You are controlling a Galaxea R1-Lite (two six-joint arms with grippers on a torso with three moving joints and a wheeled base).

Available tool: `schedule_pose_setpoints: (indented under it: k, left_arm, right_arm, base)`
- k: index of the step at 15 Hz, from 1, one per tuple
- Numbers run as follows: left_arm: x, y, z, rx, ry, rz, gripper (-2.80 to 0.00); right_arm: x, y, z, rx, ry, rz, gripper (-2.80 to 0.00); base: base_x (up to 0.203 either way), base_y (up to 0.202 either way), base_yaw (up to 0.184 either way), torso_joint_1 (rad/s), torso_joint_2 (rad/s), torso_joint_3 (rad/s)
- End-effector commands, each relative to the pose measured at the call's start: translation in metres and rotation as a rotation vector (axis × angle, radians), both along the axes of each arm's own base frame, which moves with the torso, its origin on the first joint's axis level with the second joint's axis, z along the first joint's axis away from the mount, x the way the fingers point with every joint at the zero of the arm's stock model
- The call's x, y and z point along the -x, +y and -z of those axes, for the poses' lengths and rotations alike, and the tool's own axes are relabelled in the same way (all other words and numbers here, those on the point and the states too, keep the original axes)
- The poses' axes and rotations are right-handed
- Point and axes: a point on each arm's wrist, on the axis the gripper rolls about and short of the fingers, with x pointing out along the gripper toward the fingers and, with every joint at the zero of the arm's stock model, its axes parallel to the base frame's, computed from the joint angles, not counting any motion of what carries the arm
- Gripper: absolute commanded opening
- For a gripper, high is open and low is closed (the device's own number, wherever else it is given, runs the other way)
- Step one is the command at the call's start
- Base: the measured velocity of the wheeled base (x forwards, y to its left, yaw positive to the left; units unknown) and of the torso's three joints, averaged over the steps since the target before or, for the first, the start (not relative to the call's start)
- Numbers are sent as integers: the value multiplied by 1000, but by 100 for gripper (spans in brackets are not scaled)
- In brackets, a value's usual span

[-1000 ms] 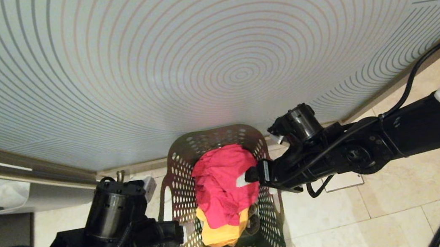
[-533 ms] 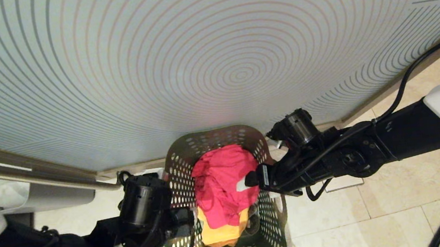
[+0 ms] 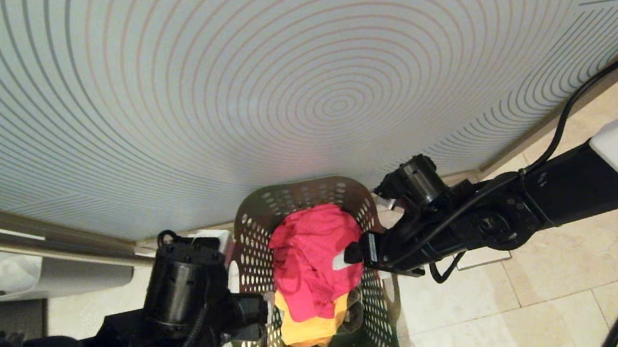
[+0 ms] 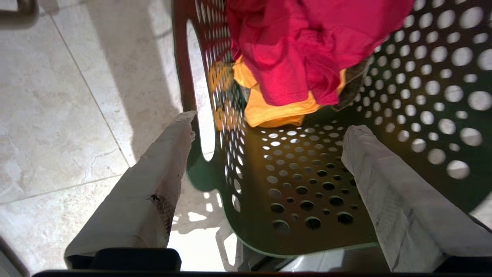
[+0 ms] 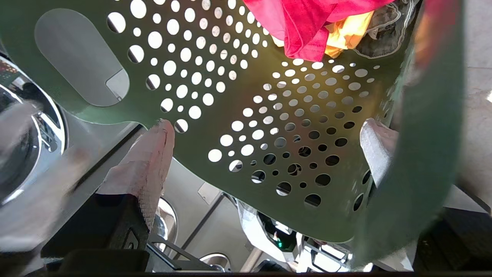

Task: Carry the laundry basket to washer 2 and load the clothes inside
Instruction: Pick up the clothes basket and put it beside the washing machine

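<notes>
Big frosted panel (image 3: 296, 79) with ring pattern fills the back, tile floor (image 3: 567, 277) below it. Green perforated laundry basket (image 3: 247, 247) sits on the floor just in front of the panel, between the two arms. Inside: red garment (image 3: 311, 257) piled on top of a yellow one (image 3: 305, 329), some dark patterned cloth (image 5: 384, 34) tucked under them.

Right pincer (image 5: 265, 130) at the basket's right rim, jaws wide, one finger (image 5: 378, 148) inside the wall and the other outside it, straddling the rim; not clamped.

Left pincer (image 4: 269, 130) at the basket's left rim near the handle cutout (image 4: 200, 96), jaws wide too; one wrapped finger (image 4: 384, 181) over the basket interior, the other (image 4: 169, 154) outside over the tile by the rim. Cannot tell if it touches the plastic.

Basket not lifted, clothes all in it.
</notes>
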Motion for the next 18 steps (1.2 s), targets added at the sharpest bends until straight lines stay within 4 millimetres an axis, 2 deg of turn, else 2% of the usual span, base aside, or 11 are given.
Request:
schedule_pose_setpoints:
  k: [1, 7, 10, 12, 14, 18]
  left_arm:
    - [13, 7, -22, 52, -62, 6, 0]
    - [-5, -4, -3, 8, -19, -21, 0]
    - [-21, -10, 7, 6, -31, -55, 0]
    - [-29, -13, 3, 15, -69, -78, 0]
    - [-32, -14, 6, -3, -72, -103, 0]
    - [-33, -11, -1, -4, -104, -140, 0]
  right_arm:
    - [0, 0, 2, 1, 7, 1, 0]
    - [0, 1, 4, 4, 11, 0, 0]
    - [0, 1, 4, 3, 9, -1, 0]
    - [-1, 1, 4, 3, 9, 0, 0]
    - [-1, 1, 4, 4, 8, 1, 0]
    - [-1, 1, 3, 3, 6, 1, 0]
  base:
    - [0, 0, 0, 0, 0, 0]
    - [0, 0, 0, 0, 0, 0]
    - [0, 0, 0, 0, 0, 0]
    - [0, 0, 0, 0, 0, 0]
    - [0, 0, 0, 0, 0, 0]
    - [0, 0, 0, 0, 0, 0]
